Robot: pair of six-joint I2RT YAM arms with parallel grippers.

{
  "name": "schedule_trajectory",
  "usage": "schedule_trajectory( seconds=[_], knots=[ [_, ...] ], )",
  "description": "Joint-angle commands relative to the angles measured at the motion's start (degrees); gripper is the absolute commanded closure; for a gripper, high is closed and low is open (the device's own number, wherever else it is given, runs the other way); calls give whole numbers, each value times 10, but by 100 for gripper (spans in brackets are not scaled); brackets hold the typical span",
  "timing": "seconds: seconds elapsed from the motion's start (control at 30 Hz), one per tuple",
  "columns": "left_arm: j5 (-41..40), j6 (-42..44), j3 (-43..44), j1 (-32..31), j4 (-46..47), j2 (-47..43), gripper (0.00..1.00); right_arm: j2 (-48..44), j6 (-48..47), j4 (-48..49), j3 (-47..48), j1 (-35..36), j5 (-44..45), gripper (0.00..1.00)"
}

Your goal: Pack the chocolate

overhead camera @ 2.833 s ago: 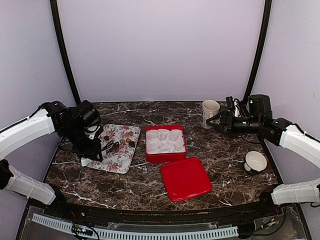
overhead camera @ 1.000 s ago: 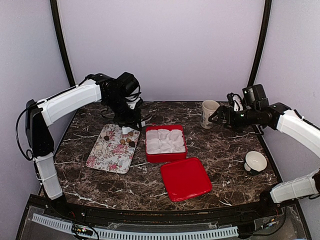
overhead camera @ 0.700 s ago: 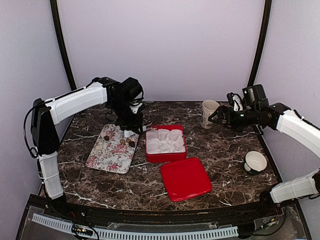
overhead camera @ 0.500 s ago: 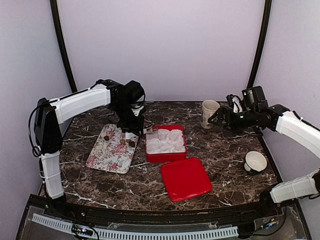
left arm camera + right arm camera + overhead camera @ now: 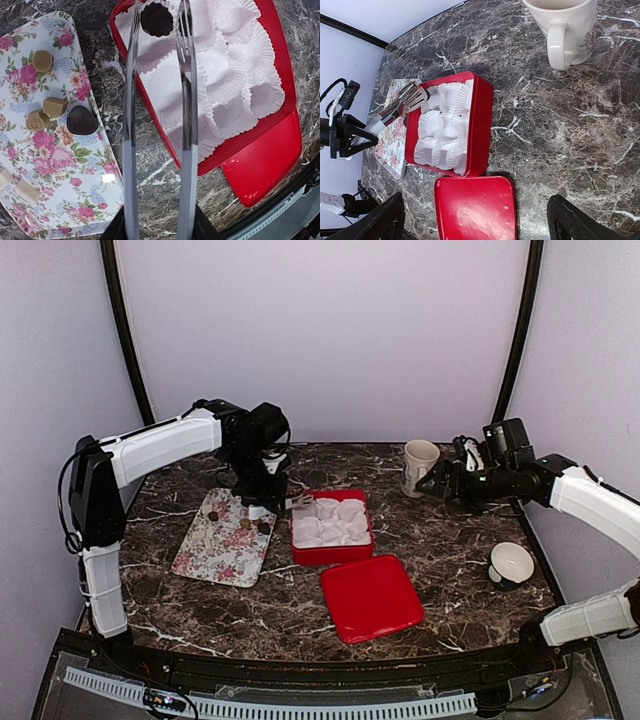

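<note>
One left claw (image 5: 262, 508), tongs (image 5: 186, 100) tip-down over red box (image 5: 330, 553)

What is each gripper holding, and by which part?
Left gripper: tongs, by the handle end. Right gripper: open, nothing. Whether the tongs pinch the dark chocolate cannot be told.

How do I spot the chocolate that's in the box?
Find the open red square box lined with white paper cups. In its corner cup beside the flowery tray, between the tips of the metal tongs, is one dark round chocolate. It alone is in the box; the other chocolates lie on the tray.
</note>
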Motion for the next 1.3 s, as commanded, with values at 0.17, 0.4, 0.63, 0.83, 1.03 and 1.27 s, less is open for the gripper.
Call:
schedule_trajectory(
  seconds=[0.17,0.4,0.63,0.83,1.03,1.27],
  knots=[
    [4,5,17,-1,-1,-25,64,-18,7,21,-7,-4,-3,0],
    [2,-10,10,13,-15,-80,65,-22,2,26,1,-4,-7,0],
    [-6,-9,-73,58,-21,-169,65,-24,-25,29,9,-4,-11,0],
    [-1,-23,-176,113,-8,-252,65,-13,-34,31,11,-4,-36,0],
    [4,-27,-267,191,5,-307,64,-15,-18,50,-8,-4,-48,0],
    [3,-15,-322,233,25,-312,63,-21,-14,48,-22,-4,-45,0]
  ],
)
